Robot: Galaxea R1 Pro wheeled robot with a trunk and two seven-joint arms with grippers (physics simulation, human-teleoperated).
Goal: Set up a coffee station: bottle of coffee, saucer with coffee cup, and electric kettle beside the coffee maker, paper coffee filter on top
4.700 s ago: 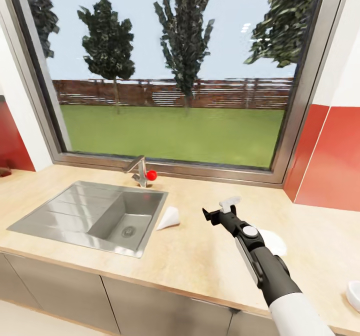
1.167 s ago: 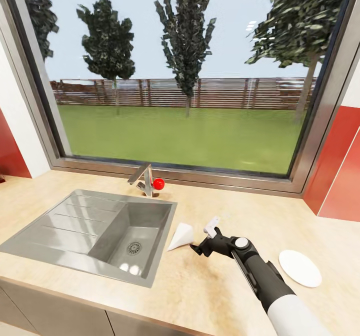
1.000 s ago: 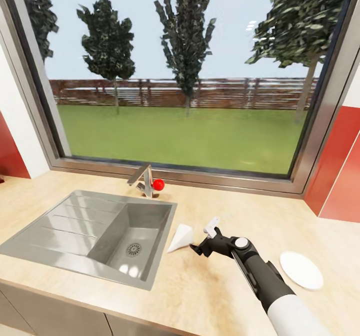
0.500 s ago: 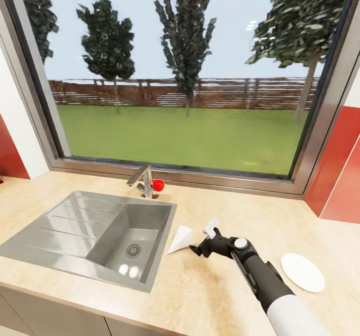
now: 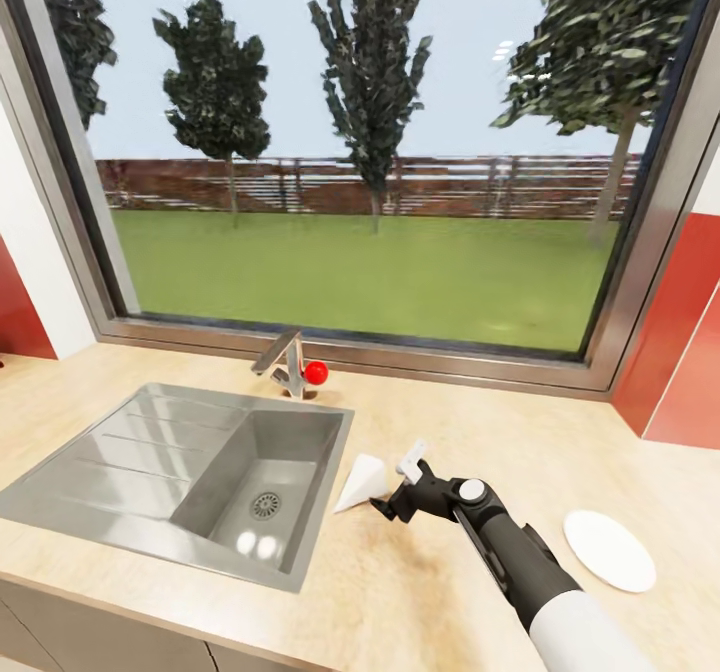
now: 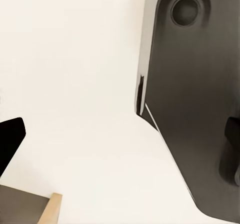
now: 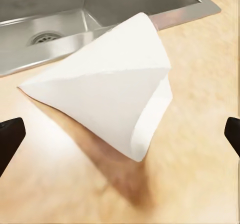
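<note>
While the right gripper (image 5: 397,487) has crept closer over the last second, jaws spread wide, the paper filter (image 5: 360,481) lies on the counter (image 5: 420,592) beside the sink (image 5: 120,472), likely about to be grasped.

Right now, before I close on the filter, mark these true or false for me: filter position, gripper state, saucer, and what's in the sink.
1. The paper coffee filter lies on the countertop beside the sink. True.
2. The right gripper is shut on the filter. False: its fingertips are spread wide at the edges of the right wrist view, with the filter between them, not gripped.
3. The saucer carries a cup. False: nothing is on it.
4. The faucet has a red knob. True.
5. The filter sits in the sink basin. False: it is on the counter.
</note>
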